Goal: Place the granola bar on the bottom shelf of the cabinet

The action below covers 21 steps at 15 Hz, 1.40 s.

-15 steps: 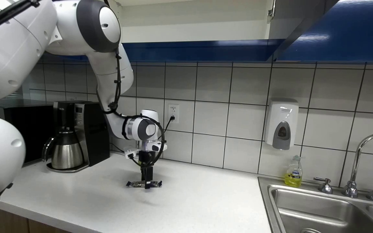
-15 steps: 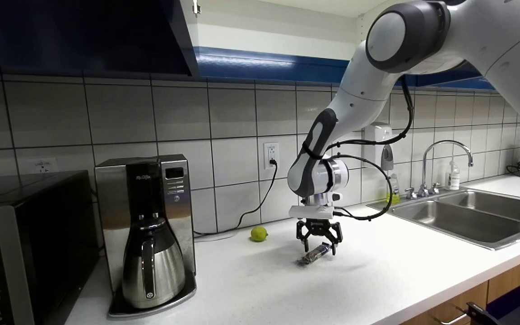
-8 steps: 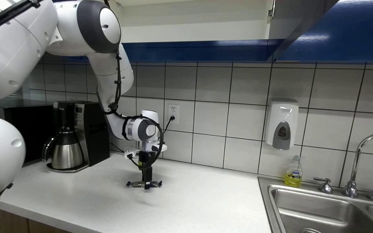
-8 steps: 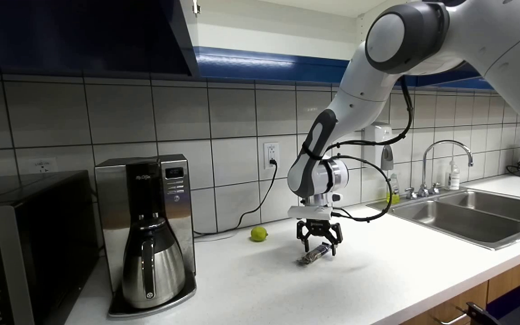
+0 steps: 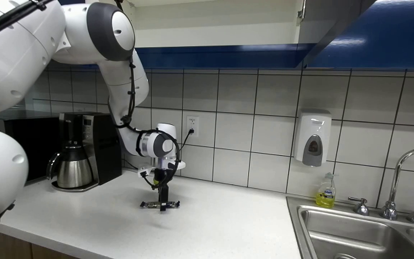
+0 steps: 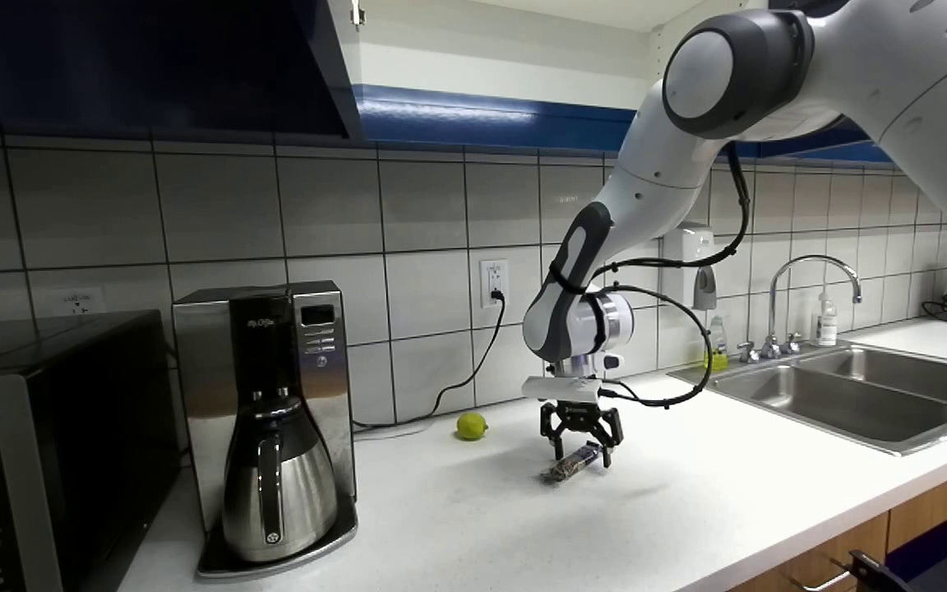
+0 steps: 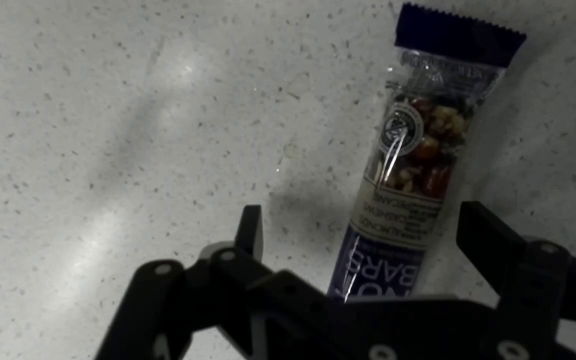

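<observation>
Tool (image 7: pixel 361 224) spread astride granola bar (image 7: pixel 412 167) (exact height unclear).

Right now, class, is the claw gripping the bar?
No: the wrist view shows countertop between the granola bar and both claw fingers.

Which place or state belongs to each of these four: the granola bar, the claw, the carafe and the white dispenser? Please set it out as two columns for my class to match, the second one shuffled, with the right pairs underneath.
Column 1
1. granola bar
2. claw
3. carafe
4. white dispenser

Column 2
A. open, gripping nothing
B. fixed to the tiled wall
C. lying on the counter
D. standing in the coffee maker

Right pairs: 1-C; 2-A; 3-D; 4-B
</observation>
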{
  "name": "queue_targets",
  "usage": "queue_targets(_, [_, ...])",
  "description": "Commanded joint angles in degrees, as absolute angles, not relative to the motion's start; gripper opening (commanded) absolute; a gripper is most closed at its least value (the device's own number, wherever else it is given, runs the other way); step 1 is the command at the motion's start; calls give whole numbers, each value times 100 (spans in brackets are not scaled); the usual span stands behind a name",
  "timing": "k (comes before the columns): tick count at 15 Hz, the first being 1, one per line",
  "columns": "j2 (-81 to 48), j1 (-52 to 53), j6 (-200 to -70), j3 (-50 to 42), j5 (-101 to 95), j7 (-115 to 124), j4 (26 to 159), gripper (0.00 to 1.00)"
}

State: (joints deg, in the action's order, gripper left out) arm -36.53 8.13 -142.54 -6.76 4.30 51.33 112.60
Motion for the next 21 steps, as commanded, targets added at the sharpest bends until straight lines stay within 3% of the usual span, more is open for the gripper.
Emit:
queue_targets(1, [-3716,857,-14167,-715,459,5296,11120,72])
queue_targets(9, [-3782,864,-14158,-718,439,5304,11026,10])
queue_targets(21, [-3408,940,-14179,-798,314,5307,11207,9])
